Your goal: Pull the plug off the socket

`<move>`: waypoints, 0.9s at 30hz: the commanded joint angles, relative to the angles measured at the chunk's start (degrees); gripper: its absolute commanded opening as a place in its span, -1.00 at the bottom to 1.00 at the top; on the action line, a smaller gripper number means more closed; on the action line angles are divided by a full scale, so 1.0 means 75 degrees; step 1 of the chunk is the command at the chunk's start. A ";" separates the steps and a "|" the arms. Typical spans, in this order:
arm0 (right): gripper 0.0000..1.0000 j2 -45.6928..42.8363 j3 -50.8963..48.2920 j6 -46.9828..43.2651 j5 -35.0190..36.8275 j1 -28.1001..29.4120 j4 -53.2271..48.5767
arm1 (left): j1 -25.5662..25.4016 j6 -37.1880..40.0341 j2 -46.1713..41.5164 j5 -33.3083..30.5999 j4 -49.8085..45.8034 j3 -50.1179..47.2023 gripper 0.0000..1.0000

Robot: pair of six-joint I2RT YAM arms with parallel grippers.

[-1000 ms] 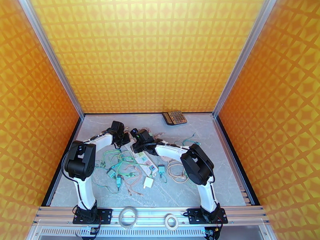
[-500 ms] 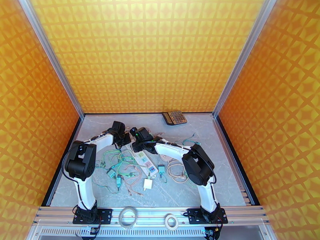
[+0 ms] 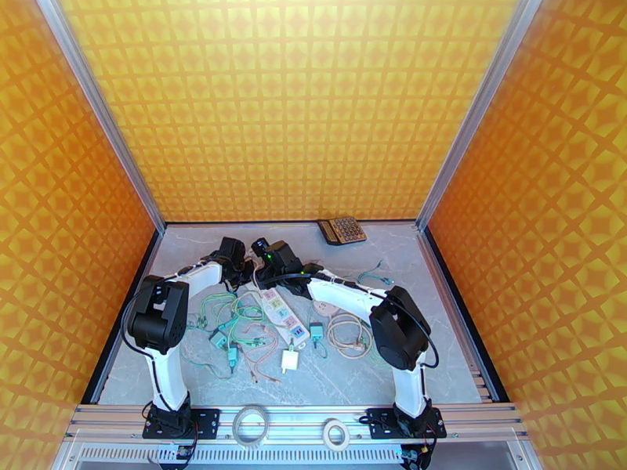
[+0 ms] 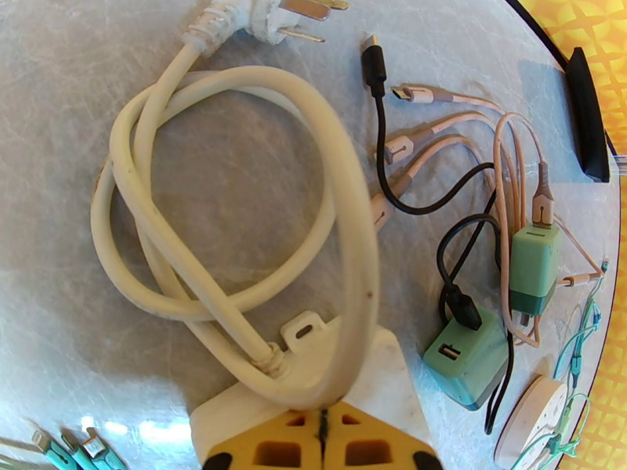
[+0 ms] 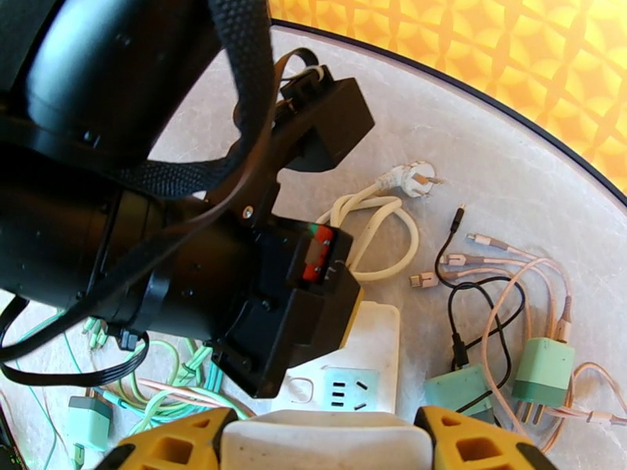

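A white power strip lies slanted at the table's middle, and its sockets also show in the right wrist view. My right gripper is shut on a white plug, held just over the strip's far end. From above, that gripper hovers beyond the strip. The left gripper is shut, its yellow fingers pinching the strip's thick white cord right at the strip's end. In the top view it sits close beside the right one.
Teal chargers and pink and black cables lie right of the strip. Green cables and a white charger lie nearer the arms. A calculator sits at the back wall. Tape rolls rest on the front rail.
My right gripper has drawn back and away from the strip, uncovering more of it, and its elbow has swung right. The left arm has stayed put.
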 commanded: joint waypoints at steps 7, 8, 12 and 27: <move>-0.21 -0.0846 -0.0419 0.0339 0.0155 0.0096 0.0343 | -0.0040 -0.0003 -0.0510 -0.0195 -0.0696 0.0165 -1.00; -0.21 -0.0889 -0.0458 0.0347 0.0166 0.0118 0.0341 | -0.0025 -0.0015 -0.0679 -0.0214 -0.0701 0.0192 -0.97; -0.21 -0.1157 -0.0600 0.0392 0.0166 0.0263 0.0327 | -0.0023 -0.0075 -0.1475 -0.0374 -0.0724 0.0211 -0.76; -0.17 -0.0543 -0.0216 0.1238 -0.0283 0.0843 0.1117 | 0.0140 -0.0392 -0.5665 -0.2346 -0.0350 -0.1797 0.94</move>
